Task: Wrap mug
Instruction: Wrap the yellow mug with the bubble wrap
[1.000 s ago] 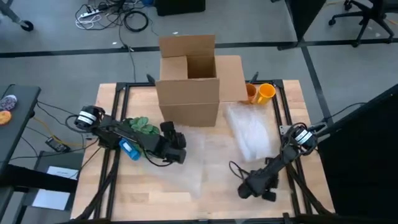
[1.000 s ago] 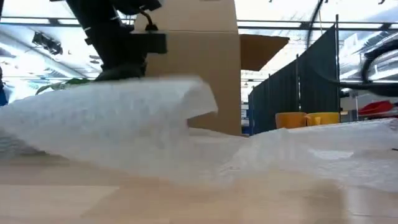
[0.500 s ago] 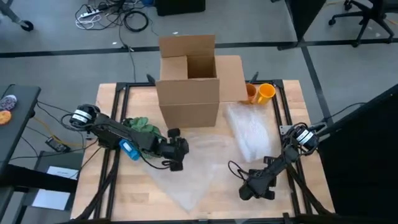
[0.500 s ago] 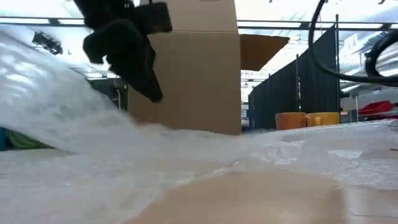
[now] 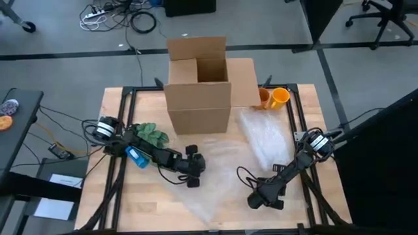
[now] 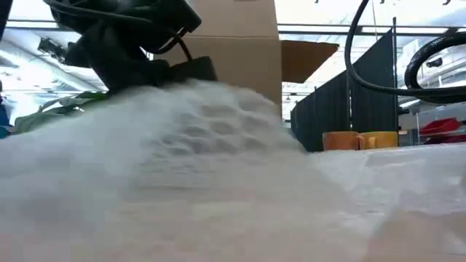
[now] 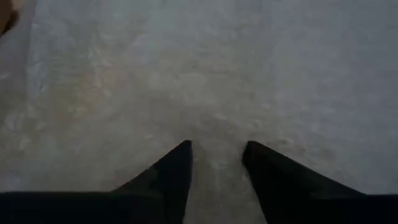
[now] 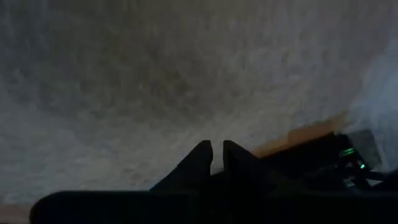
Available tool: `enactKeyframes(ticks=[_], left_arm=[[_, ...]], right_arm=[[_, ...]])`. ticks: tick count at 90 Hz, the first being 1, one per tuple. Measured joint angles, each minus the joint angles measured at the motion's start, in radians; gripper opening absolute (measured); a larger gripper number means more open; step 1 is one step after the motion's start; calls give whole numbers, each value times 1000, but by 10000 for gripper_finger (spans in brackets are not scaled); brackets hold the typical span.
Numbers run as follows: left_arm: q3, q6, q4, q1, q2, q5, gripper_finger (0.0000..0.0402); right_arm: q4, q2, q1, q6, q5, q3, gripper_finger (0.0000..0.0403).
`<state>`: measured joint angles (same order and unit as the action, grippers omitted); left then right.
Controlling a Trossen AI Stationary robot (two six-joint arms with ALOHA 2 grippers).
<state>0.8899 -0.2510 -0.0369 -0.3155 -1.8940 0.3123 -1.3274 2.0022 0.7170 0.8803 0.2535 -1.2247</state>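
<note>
Orange mug (image 5: 277,97) upright at worktop (image 5: 130,209) 1 o'clock corner, just right of cardboard box (image 5: 199,85), clear of both arms. Bubble wrap (image 5: 219,176) translucent, crumpled, spread over worktop centre toward 5 o'clock; second bunched piece (image 5: 264,140) at 3 o'clock.

Left end effector (image 5: 193,171) low at centre on the wrap, fingers (image 7: 177,171) parted a little, wrap in the gap; grip unconfirmed.

Right end effector (image 5: 256,198) at 5 o'clock on wrap edge, fingertips (image 8: 202,155) nearly clenched; pinch unclear.
</note>
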Motion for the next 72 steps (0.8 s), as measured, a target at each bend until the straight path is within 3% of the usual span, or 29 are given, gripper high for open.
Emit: enactKeyframes(ticks=[10, 14, 48, 61, 72], left_arm=[[25, 7, 52, -2, 41, -3, 26], [45, 9, 101, -2, 62, 0, 12], [369, 10, 556, -14, 317, 43, 1], [500, 32, 686, -45, 416, 190, 0], [531, 26, 699, -73, 498, 308, 0]], right_arm=[[27, 0, -4, -2, -5, 0, 22], [39, 0, -4, -2, -16, 0, 22], [217, -10, -31, -1, -93, 0, 22], [222, -8, -32, 14, -113, 0, 22], [224, -7, -29, 15, -136, 0, 22]])
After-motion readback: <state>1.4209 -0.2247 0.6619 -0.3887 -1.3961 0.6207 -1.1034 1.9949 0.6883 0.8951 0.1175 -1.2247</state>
